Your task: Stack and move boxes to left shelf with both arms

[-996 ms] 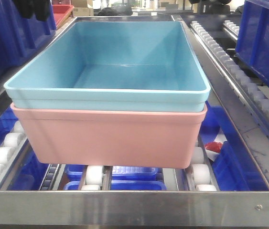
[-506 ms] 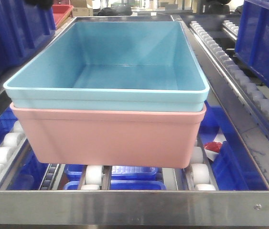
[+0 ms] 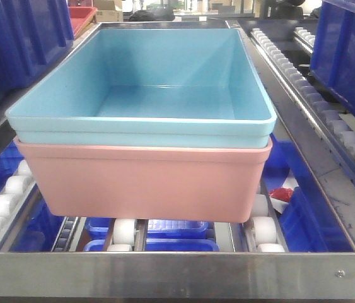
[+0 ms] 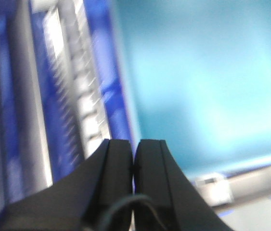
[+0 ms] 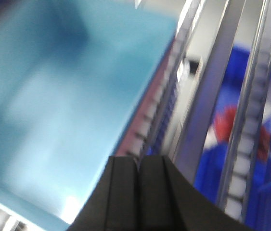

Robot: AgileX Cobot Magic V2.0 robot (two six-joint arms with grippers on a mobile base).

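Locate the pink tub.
In the front view, the pink tub sits centred on the shelf's white rollers, behind the steel front bar, with the light blue tub nested inside.

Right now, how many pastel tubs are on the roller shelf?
2: the blue tub is nested in the pink tub, which rests on the shelf. Neither hides another, as far as visible.

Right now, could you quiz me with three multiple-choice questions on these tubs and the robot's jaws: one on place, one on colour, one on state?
1. What is the stack resting on?
A. white rollers
B. a flat tabletop
C. the floor

2. What colour is the lower tub?
A. green
B. pink
C. yellow

3. How do both arms' jaws stand?
A. gripping a tub
B. wide open
C. shut, holding nothing

Answers:
1 A, the rollers show under the stack.
2 B, the pink tub carries the blue tub.
3 C, the left gripper and right gripper are pressed together on nothing.
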